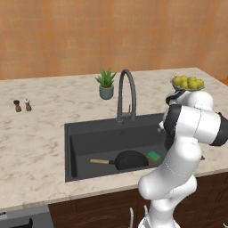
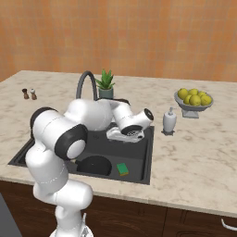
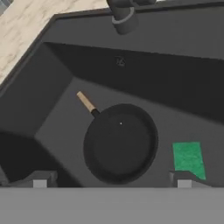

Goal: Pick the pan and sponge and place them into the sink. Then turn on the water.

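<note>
The gripper (image 3: 112, 183) is hanging above the sink (image 3: 52, 92), its 2 fingertips (image 3: 40, 180) standing wide apart and holding nothing. The pan (image 3: 120, 142) is lying flat inside the sink, and the sponge (image 3: 188, 158) is sitting just beside it, apart from its rim.

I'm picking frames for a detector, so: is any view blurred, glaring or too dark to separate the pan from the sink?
Left base view: even light, no glare; pan nearly merges with the dark sink, sponge stands out. Right base view: the arm covers part of the basin. Hand view: slightly soft, low contrast, yet the pan's rim and wooden handle read clearly above the open gripper.
</note>
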Controlling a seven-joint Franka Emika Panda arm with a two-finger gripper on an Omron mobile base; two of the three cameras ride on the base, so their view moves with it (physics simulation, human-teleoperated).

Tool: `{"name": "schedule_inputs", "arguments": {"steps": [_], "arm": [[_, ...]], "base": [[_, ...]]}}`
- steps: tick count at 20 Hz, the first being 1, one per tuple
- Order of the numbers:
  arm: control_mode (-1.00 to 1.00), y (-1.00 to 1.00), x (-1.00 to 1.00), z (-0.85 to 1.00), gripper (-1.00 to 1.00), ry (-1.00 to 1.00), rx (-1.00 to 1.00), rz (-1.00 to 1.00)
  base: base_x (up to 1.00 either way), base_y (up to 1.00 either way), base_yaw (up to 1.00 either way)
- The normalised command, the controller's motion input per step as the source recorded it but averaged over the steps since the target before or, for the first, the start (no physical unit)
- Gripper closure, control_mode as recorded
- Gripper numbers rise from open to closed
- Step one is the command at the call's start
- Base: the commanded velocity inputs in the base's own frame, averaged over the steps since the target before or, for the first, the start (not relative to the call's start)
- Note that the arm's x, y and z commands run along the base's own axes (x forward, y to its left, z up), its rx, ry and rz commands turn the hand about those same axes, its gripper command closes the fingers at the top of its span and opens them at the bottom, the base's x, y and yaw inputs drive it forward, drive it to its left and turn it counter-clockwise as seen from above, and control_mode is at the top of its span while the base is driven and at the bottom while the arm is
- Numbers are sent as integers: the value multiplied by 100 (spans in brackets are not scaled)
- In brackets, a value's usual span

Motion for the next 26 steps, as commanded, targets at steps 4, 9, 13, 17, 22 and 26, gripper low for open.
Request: {"name": "schedule_inputs", "arguments": {"steps": [4, 9, 13, 17, 22, 26], "arm": [[-100, 51, 24, 21, -100, -5, 20, -13], [-100, 25, 2, 0, -100, 0, 0, -6], [-100, 19, 0, 0, -100, -1, 1, 0], [-100, 40, 17, 0, -100, 0, 0, -9], [-100, 20, 25, 12, -100, 0, 5, -12], [-100, 13, 27, 0, -100, 0, 0, -16]], "base": [[0, 0, 0], [0, 0, 0], [0, 0, 0], [0, 0, 0], [0, 0, 0], [0, 0, 0]]}}
